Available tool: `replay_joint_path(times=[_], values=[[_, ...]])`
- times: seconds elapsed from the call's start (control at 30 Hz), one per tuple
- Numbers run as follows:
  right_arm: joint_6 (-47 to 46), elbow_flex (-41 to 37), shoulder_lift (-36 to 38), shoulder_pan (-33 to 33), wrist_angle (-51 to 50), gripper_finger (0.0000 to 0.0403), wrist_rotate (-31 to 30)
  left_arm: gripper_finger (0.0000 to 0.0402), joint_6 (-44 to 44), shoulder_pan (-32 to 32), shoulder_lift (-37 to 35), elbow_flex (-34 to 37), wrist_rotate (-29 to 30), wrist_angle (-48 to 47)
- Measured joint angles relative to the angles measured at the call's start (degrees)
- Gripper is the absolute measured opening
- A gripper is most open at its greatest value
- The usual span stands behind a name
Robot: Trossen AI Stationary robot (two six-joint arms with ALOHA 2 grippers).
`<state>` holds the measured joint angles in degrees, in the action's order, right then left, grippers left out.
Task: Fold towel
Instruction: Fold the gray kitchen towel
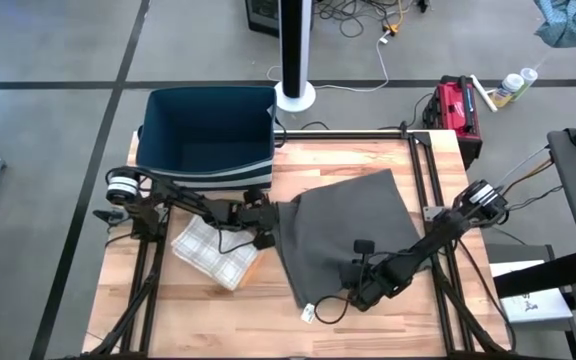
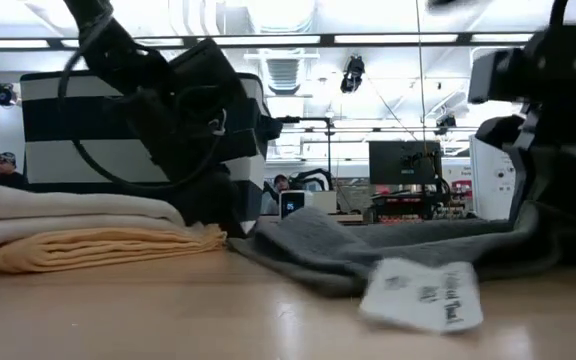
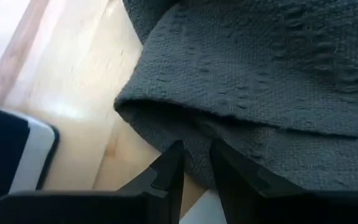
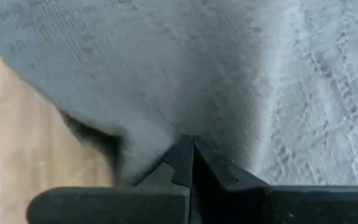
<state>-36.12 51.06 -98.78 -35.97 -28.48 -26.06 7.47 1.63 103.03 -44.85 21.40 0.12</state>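
A dark grey towel (image 1: 343, 230) lies spread on the wooden table, and its white tag (image 1: 308, 313) sticks out at the near edge. My left gripper (image 1: 271, 228) is at the towel's left edge, shut on the cloth, just right of a stack of folded towels (image 1: 216, 250). My right gripper (image 1: 356, 293) is at the towel's near right part with its fingers shut. In the low view the towel (image 2: 368, 245) rests in low folds on the tabletop. My left gripper pinches the towel's left edge (image 3: 199, 140) between its two fingers, which slant down from the table's left. The cloth there is a thick fold of more than one layer, raised a little off the wood. The rest of the towel lies on the table. My right gripper has its fingertips (image 4: 184, 152) closed together on the towel close to its near edge (image 4: 126, 146), slanting down from the right. The cloth bunches up against the tips. I cannot tell how many layers are caught. The towel around the tips lies on the table.
A dark blue bin (image 1: 203, 135) stands at the far left of the table. The stack of white and yellow folded towels (image 2: 78, 235) sits near the left side. Metal frame rails (image 1: 433, 190) run along the table's edges. Bare wood shows near the front edge.
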Motion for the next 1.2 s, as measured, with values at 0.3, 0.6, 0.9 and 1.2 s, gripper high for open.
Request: replay_joint_path(times=[0.3,0.6,0.9,1.2], values=[[0.24,0.01,3.81,-0.37,0.02,0.0,1.18,0.0077,1.6,5.65,-8.77,0.53,-1.92,-3.99],[0.22,0.01,3.91,-0.37,-0.06,0.0,0.98,0.0077,13.3,8.45,-13.98,-0.99,-1.3,-16.79],[0.28,-0.01,3.91,-0.37,-0.19,0.0,1.24,0.0077,23.4,9.32,-12.48,5.87,-12.0,-15.44],[0.24,-0.06,3.91,-0.37,-0.08,0.0,2.51,0.0077,28.71,16.99,-13.17,3.73,-29.62,-21.61]])
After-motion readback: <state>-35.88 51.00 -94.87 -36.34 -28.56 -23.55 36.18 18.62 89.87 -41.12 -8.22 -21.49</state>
